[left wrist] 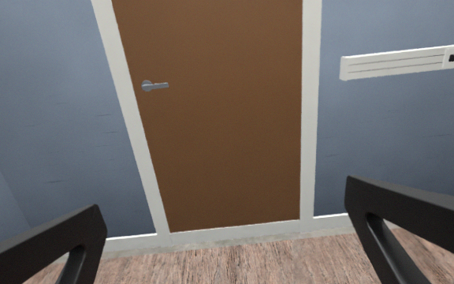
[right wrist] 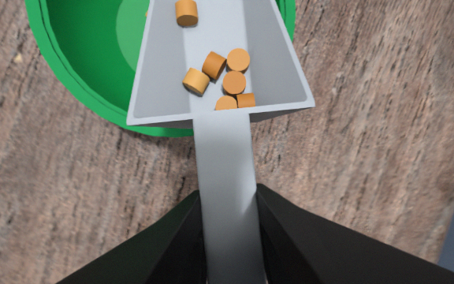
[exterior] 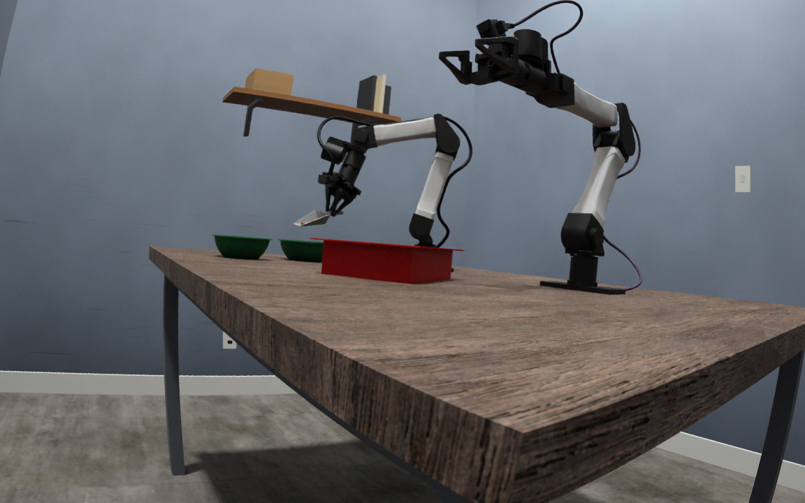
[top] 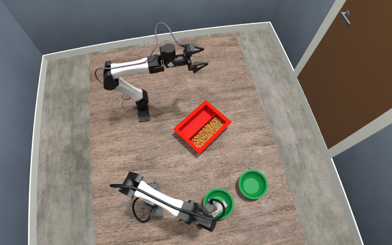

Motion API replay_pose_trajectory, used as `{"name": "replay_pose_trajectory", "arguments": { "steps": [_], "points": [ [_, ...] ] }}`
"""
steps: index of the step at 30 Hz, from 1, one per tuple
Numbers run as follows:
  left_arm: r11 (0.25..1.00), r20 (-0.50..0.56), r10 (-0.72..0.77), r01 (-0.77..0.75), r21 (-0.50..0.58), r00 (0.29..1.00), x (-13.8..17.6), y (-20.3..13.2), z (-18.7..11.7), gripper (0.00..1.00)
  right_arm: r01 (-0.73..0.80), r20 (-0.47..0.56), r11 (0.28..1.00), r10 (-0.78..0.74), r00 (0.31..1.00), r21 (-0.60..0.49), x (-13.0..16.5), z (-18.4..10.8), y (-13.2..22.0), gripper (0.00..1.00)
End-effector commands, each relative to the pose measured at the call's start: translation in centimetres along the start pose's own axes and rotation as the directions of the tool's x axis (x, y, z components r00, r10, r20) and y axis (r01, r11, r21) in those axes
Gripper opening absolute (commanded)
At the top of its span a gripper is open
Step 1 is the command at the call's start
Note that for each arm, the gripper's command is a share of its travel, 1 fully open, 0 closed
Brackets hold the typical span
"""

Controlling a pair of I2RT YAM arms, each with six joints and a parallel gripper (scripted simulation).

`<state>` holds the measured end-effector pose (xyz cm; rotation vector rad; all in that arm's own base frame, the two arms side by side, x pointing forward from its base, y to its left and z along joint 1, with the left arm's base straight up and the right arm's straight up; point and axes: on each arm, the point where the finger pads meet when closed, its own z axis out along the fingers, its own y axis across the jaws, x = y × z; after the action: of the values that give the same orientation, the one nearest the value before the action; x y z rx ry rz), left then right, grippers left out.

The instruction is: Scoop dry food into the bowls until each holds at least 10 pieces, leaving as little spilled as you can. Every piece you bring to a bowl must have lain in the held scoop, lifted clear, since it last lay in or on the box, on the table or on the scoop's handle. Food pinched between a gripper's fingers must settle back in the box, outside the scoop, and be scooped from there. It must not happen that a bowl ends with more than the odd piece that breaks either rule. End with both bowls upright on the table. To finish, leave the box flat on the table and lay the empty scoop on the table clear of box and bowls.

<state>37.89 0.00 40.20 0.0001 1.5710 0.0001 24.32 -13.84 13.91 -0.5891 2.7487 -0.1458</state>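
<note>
My right gripper (top: pixel 210 208) (exterior: pixel 332 212) (right wrist: pixel 229 201) clamps the scoop (top: pixel 218 210) (exterior: pixel 313 218) (right wrist: pixel 227 158) by its handle, tilting it over one green bowl (top: pixel 218 190) (exterior: pixel 300 251) (right wrist: pixel 89 71) so the food pieces (right wrist: pixel 234 83) should drop inside, while my left gripper (top: pixel 206 56) (exterior: pixel 459 49) (left wrist: pixel 223 203) hangs open, out of the way.

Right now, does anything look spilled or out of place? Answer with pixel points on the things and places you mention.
One small fleck (right wrist: pixel 18 58), paler than the tabletop (top: pixel 161 146) (exterior: pixel 518 350) (left wrist: pixel 231 266) (right wrist: pixel 93 177), shows beside the green bowl (top: pixel 218 190) (exterior: pixel 299 251) (right wrist: pixel 69 47) under the scoop (top: pixel 221 209) (exterior: pixel 314 218) (right wrist: pixel 227 158). Crumb or surface mark, I cannot tell.
</note>
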Motion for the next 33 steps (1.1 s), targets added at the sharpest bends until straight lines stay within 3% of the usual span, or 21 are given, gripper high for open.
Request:
{"name": "replay_pose_trajectory", "arguments": {
  "steps": [1, 10, 33],
  "points": [
    [1.0, 0.026, -0.001, 0.001, 0.0, 1.0, -1.1, 0.0, -0.3, 1.0, 0.074, 0.0, 0.997, -0.074, 0.997, 0.037, -0.8, -1.1, -1.3, 0.0],
    [1.0, 0.026, -0.001, 0.001, 0.0, 1.0, -1.1, 0.0, -0.3, 1.0, 0.173, -0.03, 0.984, -0.172, 0.985, 0.036, -1.1, -1.4, -2.1, 0.0],
    [1.0, 0.026, -0.001, 0.001, 0.0, 1.0, -1.1, 0.0, -0.3, 1.0, 0.177, -0.024, 0.983, -0.176, 0.984, 0.048, -1.3, -1.6, -2.2, 0.0]
  ]
}}
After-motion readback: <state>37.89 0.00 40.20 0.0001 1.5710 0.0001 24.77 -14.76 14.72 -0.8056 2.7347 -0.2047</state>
